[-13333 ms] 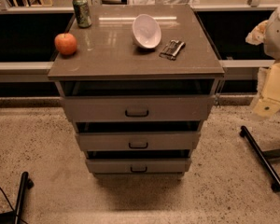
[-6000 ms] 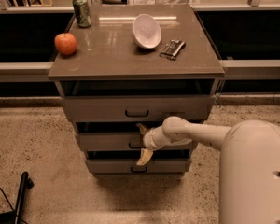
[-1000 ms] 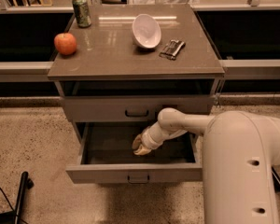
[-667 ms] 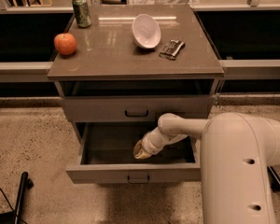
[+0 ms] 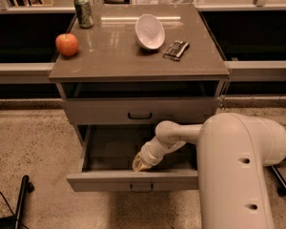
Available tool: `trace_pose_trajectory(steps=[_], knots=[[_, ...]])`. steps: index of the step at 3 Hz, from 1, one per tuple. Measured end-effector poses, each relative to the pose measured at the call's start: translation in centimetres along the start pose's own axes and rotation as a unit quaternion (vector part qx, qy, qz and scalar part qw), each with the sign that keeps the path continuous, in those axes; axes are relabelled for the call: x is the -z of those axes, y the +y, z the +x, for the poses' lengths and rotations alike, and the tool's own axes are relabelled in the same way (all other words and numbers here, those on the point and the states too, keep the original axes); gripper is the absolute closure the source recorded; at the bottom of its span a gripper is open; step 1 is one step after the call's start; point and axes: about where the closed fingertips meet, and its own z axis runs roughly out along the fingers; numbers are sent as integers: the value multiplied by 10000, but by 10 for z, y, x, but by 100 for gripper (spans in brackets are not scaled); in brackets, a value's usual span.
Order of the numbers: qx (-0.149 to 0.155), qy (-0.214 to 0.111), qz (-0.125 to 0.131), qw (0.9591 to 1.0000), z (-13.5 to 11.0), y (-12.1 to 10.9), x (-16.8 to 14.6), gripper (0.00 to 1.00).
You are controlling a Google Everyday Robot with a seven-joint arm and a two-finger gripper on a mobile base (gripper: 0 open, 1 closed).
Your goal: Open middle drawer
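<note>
My claw (image 5: 142,164) hangs inside the middle drawer (image 5: 101,181), just behind its front panel; it is nearly closed. The drawer stands pulled well out beneath the top drawer (image 5: 181,111). Above, the tabletop (image 5: 114,63) carries an apple (image 5: 67,44), a can (image 5: 83,11) and a white bowl (image 5: 150,31).

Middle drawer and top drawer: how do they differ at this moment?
The middle drawer is pulled far out, its tray exposed; the top drawer sits back under the tabletop, its inside hidden. The middle drawer's front is low; the top drawer's is taller. The gripper is down inside the middle drawer, just behind its front, not at the top drawer. Both have grey fronts with small dark central handles.
</note>
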Motion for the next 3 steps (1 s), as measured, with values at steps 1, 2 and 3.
trace_pose_trajectory(steps=[1, 2, 3], knots=[[52, -22, -184, 9998, -13, 24, 3, 91], [44, -35, -217, 9997, -15, 28, 3, 92], [-28, -113, -369, 9993, -22, 48, 3, 93]])
